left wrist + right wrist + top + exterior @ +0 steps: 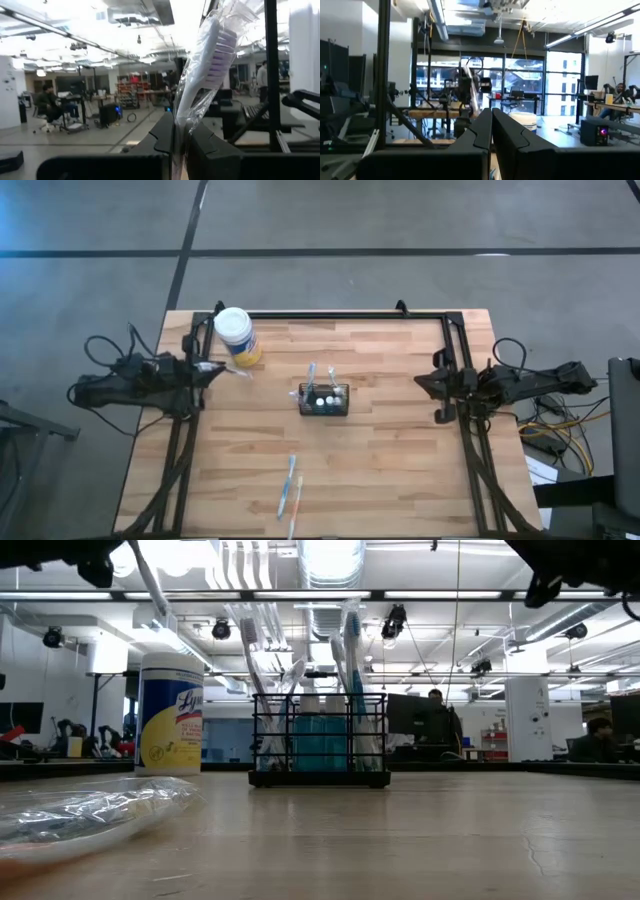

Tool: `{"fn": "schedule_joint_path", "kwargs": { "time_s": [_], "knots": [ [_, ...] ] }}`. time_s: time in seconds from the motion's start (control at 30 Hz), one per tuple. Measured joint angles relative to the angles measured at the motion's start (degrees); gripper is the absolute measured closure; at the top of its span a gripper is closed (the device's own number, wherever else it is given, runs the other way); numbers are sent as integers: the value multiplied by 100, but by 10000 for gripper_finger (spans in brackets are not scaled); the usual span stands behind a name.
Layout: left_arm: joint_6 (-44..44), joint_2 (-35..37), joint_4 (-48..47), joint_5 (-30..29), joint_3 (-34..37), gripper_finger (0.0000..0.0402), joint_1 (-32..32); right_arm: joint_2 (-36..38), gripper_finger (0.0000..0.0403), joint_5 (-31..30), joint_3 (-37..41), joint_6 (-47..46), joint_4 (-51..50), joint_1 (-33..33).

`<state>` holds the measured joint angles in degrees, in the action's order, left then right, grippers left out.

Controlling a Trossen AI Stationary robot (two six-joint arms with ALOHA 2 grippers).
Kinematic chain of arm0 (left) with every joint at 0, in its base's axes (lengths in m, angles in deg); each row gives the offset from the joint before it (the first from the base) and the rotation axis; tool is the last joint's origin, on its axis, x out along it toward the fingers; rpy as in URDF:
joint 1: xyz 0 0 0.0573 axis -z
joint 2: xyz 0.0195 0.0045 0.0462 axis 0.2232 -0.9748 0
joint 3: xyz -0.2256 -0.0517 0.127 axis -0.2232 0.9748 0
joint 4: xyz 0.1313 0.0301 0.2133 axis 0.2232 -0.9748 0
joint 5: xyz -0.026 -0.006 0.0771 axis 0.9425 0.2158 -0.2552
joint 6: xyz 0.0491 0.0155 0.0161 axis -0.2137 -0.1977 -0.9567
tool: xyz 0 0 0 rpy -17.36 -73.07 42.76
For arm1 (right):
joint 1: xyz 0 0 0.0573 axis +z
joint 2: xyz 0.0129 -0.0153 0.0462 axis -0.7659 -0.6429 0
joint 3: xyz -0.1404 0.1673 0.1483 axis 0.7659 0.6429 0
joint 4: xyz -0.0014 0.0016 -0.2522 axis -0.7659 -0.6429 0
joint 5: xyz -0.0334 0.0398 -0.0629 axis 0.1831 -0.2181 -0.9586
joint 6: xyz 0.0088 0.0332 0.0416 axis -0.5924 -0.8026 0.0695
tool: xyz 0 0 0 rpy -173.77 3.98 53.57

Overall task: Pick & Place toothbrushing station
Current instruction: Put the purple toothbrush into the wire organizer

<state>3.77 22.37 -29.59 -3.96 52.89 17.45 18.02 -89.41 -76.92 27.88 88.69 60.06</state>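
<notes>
A small black mesh toothbrushing station [324,400] stands upright at the centre of the high view, toothbrushes upright in its compartments.

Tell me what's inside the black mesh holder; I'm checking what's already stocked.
The black mesh holder holds several upright toothbrushes and teal bottles with white caps. The mesh covers their lower parts, so anything at the bottom cannot be made out.

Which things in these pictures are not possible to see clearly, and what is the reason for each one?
- Holder box compartments: high view, too small to count; low view, mesh and toothbrushes cover them.
- Orange toothbrush near the table's front edge: high view, lower end cut off by the picture's edge.
- Wrapped toothbrush in the left gripper: left wrist view, handle hidden behind the fingers.
- Canister label: low view, small print unreadable.
</notes>
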Motion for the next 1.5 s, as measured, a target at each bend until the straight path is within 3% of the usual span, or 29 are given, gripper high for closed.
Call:
{"fn": "schedule_joint_path", "kwargs": {
  "time_s": [0.23, 0.47, 1.17, 1.37, 1.5],
  "knots": [
    [61, 404, 42, -143, 486, 380, 0, 970, 394, -334, 617, -113, -17, 0],
    [129, 472, 262, -140, 873, 380, 0, 1497, 394, -403, 635, -245, -681, 3],
    [34, 526, 430, -26, 1544, 380, 0, 1566, 394, -405, 633, -551, -958, 4],
    [263, 363, 368, -22, 1276, 380, 0, 1562, 394, -405, 633, -563, -958, 4],
    [332, -212, 412, 348, 883, 380, 0, 1559, 394, -405, 633, -563, -960, 4]
  ]
}}
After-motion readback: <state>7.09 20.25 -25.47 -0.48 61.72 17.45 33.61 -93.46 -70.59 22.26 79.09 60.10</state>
